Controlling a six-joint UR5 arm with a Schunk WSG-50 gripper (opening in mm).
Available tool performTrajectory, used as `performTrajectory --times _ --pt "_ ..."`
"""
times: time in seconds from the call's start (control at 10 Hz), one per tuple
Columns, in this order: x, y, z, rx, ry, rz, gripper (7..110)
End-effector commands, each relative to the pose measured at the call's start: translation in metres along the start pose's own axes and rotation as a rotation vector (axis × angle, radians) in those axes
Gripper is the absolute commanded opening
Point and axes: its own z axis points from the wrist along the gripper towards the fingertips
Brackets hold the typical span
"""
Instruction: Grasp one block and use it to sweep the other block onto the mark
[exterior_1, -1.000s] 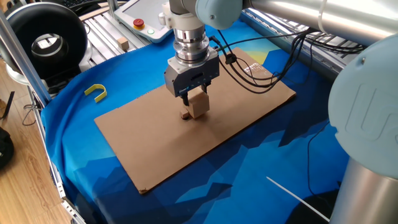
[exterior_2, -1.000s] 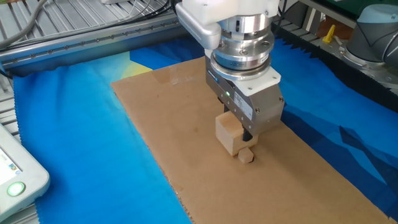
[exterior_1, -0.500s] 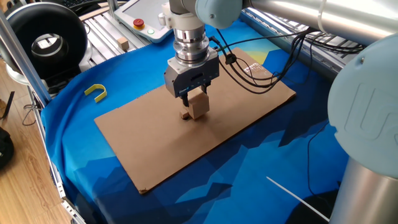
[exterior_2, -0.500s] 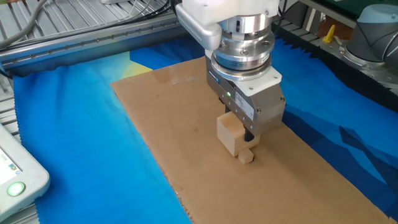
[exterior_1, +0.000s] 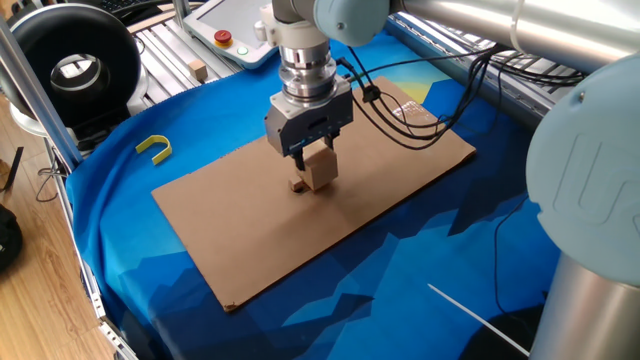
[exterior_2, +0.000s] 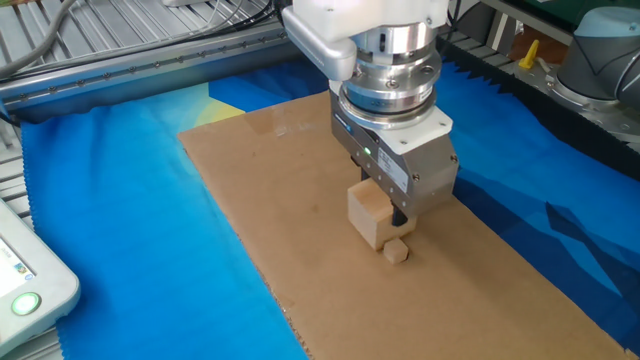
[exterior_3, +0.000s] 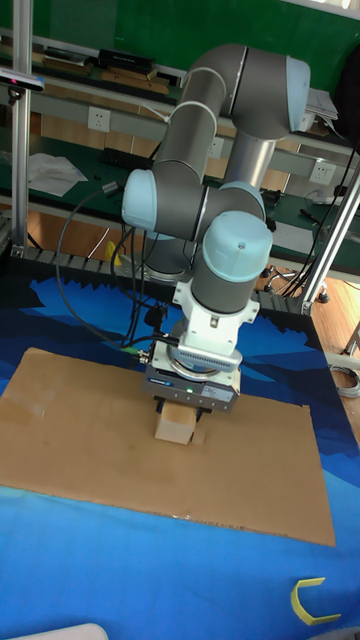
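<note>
My gripper (exterior_1: 318, 160) points straight down over the middle of the brown cardboard sheet (exterior_1: 250, 240) and is shut on the large light-tan block (exterior_1: 320, 173). That block's underside rests at or just above the sheet (exterior_2: 300, 170). The tiny brown block (exterior_1: 297, 186) lies on the cardboard right against the large block's lower corner. In the other fixed view the tiny block (exterior_2: 397, 250) sits just in front of the large block (exterior_2: 366, 216), below the gripper (exterior_2: 380, 208). From the tall fixed view both blocks show under the gripper (exterior_3: 180, 408). The mark is hidden in all views.
The cardboard lies on a blue cloth (exterior_1: 150, 270). A yellow hook (exterior_1: 153, 148) rests on the cloth to the left, also visible as the hook (exterior_3: 312, 602). A shiny tape patch (exterior_1: 410, 112) is on the far end of the sheet. Black cables (exterior_1: 400, 110) hang beside the wrist.
</note>
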Motion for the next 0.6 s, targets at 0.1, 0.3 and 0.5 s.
performTrajectory --times 0.1,0.3,0.5 --pt "-0.024 -0.014 -0.022 0.053 -0.039 -0.028 7" --pt "-0.039 -0.008 -0.035 0.034 -0.066 -0.039 7" --pt "-0.06 -0.004 -0.045 0.02 -0.107 -0.058 7"
